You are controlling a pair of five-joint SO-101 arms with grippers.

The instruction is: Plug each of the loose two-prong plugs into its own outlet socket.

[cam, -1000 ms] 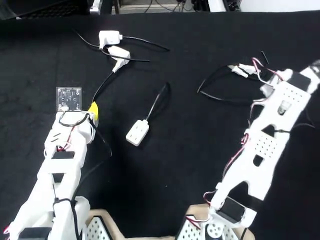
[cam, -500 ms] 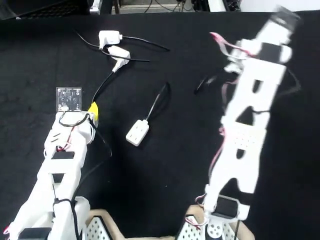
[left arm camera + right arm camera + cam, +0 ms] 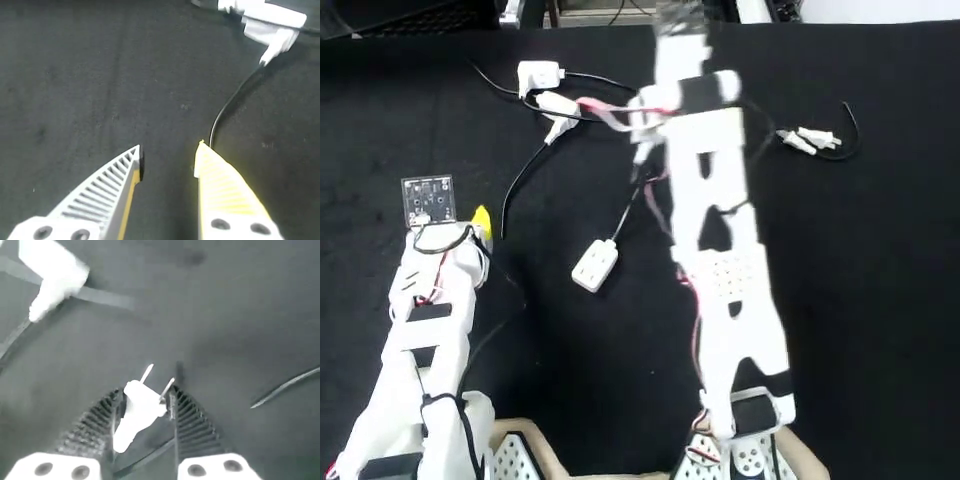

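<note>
Black cloth covers the worktop [image 3: 880,300], and the biggest change on it is your right arm [image 3: 720,250]. A second ago it lay along the right edge of the high view; now it stands up the centre, its far end smeared at the top edge. That swing brings the right tool [image 3: 146,392] toward the white pieces [image 3: 540,75] at upper left. The tool is closed around a white two-prong plug [image 3: 140,407], with the prongs pointing out past the fingertips. So one plug is in hand and, I judge, on its way to a socket, but it is not yet plugged in.

Your left arm [image 3: 425,320] has slid a little toward the left edge. The left tool [image 3: 170,147] hangs spread and empty over bare cloth, near a black cord [image 3: 225,110] that runs up to a white outlet socket [image 3: 272,32]. Another outlet socket [image 3: 594,265] lies unmoved just left of centre. Two more loose plugs rest at upper right, well apart from both tools.

Some things are hard to read. The right arm covers the far end of the central socket's cord and any cord trailing from the held plug. The cord loop that lay right of centre is gone from there, and you cannot tell whether it is dragged along or hidden. In the right wrist view, a white blur [image 3: 52,277] at upper left looks like a socket.
</note>
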